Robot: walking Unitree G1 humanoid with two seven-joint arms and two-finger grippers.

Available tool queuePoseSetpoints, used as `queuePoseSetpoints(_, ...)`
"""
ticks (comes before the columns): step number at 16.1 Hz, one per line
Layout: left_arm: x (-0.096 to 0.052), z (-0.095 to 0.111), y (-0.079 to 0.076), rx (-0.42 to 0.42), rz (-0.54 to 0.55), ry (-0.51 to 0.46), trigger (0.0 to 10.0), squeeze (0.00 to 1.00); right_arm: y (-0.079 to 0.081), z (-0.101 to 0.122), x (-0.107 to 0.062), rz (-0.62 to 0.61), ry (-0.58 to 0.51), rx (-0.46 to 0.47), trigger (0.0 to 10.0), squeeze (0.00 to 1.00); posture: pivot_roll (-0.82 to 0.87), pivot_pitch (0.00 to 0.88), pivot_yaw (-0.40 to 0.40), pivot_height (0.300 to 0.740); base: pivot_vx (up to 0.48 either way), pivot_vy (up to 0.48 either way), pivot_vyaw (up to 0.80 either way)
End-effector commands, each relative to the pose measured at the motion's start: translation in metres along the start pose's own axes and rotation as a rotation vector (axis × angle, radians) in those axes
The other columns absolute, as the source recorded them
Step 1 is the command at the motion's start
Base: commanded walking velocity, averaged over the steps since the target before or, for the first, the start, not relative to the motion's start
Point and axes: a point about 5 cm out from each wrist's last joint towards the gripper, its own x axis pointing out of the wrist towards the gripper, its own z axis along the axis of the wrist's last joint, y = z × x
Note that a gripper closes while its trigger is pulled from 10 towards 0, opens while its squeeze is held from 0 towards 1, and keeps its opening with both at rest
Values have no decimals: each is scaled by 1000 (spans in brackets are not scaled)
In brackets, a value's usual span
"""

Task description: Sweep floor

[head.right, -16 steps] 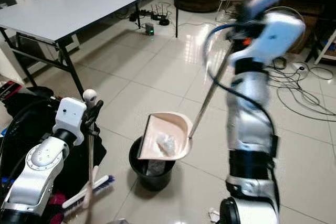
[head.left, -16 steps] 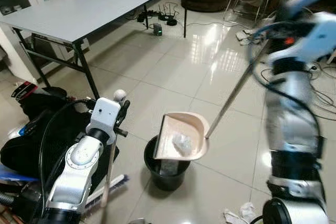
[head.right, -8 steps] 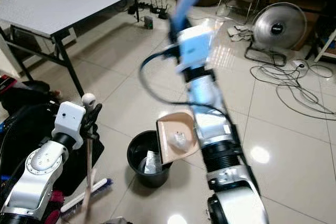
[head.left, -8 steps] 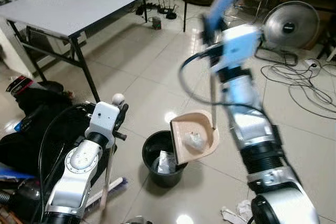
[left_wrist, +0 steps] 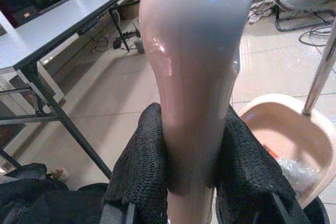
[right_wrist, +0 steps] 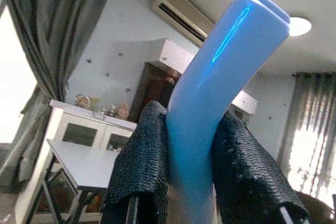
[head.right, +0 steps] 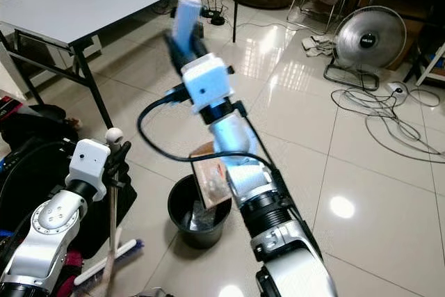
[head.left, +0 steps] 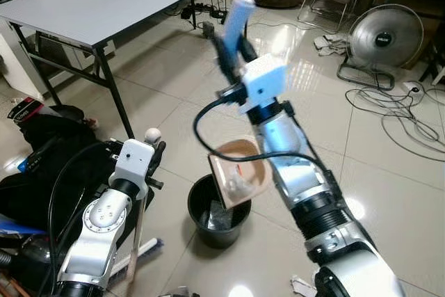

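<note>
Tilted hard over the bin, the pink dustpan (head.left: 238,174) is hanging mouth-down above the black bucket (head.left: 217,211) in the left eye view, a crumpled clear scrap sliding toward its lower lip; the right gripper (head.left: 233,38) is clamping the pan's pale blue handle (head.left: 238,12) up at twelve o'clock of the pan, silver arm crossing the frame. At about ten o'clock of the bucket the left gripper (head.left: 151,152) is holding the broom pole (head.left: 138,224) near its rounded knob, the brush head (head.left: 142,252) lying on the glossy tiled floor (head.left: 361,186). Over in the right eye view the same tipping is showing, the pan's edge sitting just inside the bucket's round rim, some pale rubbish already lying at the bottom. Left wrist view now: both knitted black fingers (left_wrist: 144,161) are pressing on a smooth, glossy pinkish grip, and beyond it the dustpan's shallow scoop and thin metal rod are showing. Right wrist view: rough black pads (right_wrist: 142,163) are squeezing the slick blue plastic handle against a ceiling and a wall air conditioner (right_wrist: 178,13). To do this well, I'd judge the pan wants a steep tilt with its lip kept inside the rim, and a gentle shake so light plastic isn't drifting out onto the tiles.
</note>
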Motion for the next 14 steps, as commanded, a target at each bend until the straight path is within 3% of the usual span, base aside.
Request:
queuePoseSetpoints(1,3,6,6,21,25,-29,10000,0,3,10,9,33,-62,-40,10000,0,109,5,1,740,0,0,0)
queuePoseSetpoints(5,4,7,4,20,25,-29,10000,0,16,9,12,125,-64,-75,10000,0,108,8,-5,740,0,0,0)
queuePoseSetpoints(7,3,9,1,17,25,-38,10000,0,32,7,7,203,-71,-75,10000,0,110,11,-10,740,0,0,0)
queuePoseSetpoints(14,1,15,-5,13,25,-50,10000,0,37,6,8,222,-78,-82,10000,0,104,9,-12,740,0,0,0)
